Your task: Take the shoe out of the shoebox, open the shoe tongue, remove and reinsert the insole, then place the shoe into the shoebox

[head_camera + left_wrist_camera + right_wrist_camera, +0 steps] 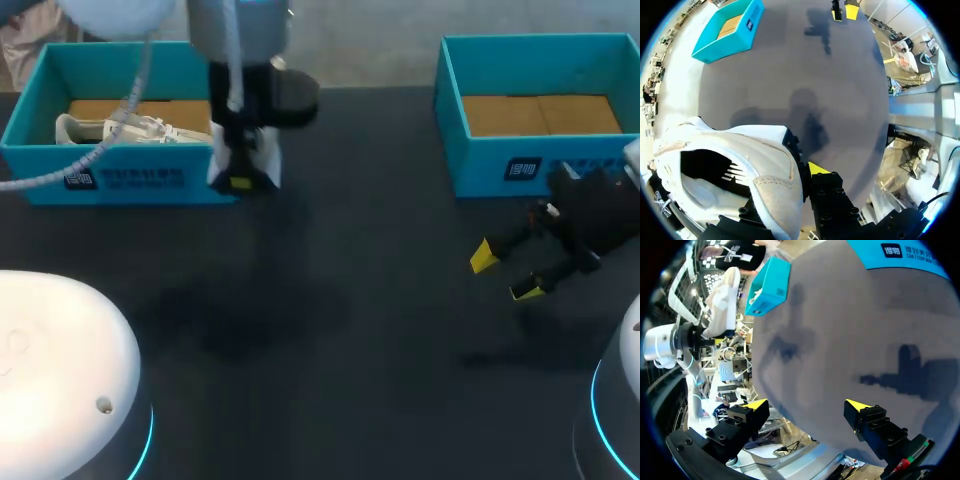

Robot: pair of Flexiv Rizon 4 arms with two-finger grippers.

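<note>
On the dark desk there are two teal shoeboxes and two white shoes, worked by two arms. Nearest, the right gripper hovers low over the desk in front of the right shoebox. Its fingers are spread wide, holding and touching nothing. Further back, the left gripper hangs at the near right corner of the left shoebox. Its fingers are clamped on the shoe at the rim of its opening, with one yellow tip showing outside the wall and the other hidden. This shoe is lifted clear of the desk. Farthest, the second shoe lies on its side inside the left shoebox, and the right shoebox shows its brown floor.
</note>
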